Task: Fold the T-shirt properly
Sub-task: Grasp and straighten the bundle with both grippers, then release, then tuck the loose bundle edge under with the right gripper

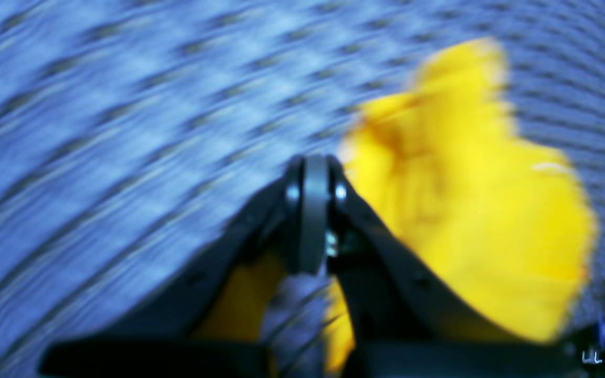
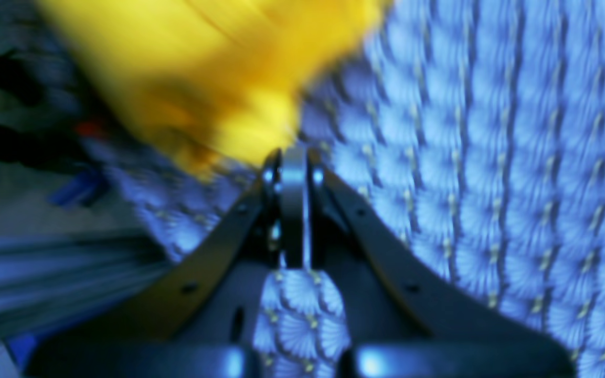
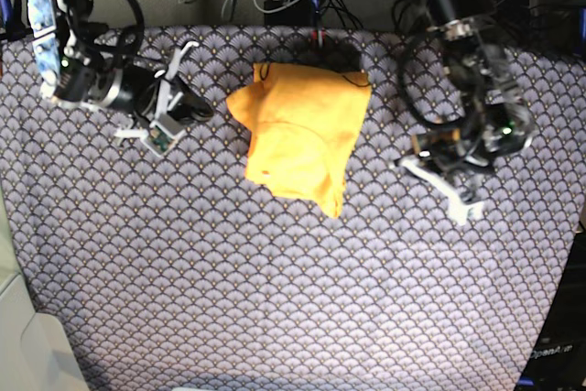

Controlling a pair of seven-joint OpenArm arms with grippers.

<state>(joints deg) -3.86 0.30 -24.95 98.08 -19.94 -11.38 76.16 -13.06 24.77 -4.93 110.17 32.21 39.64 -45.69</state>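
Left wrist view: badly blurred. The left gripper has its jaws pressed together with nothing between them, over the patterned table cloth; the T-shirt lies just beyond and to one side, apart from the tips, so the arm looks clear of the cloth rather than working it. Right wrist view: also smeared. The right gripper is likewise closed and empty, with the yellow garment ahead and off to one side, not pinched. Base view: the T-shirt sits in the middle of the far half of the table as a compact, uneven bundle, one corner trailing toward the near side; edges do not line up, so the fold reads as rough, probably not finished. Both arms flank it, well apart from it, still moving, likely between grasps.
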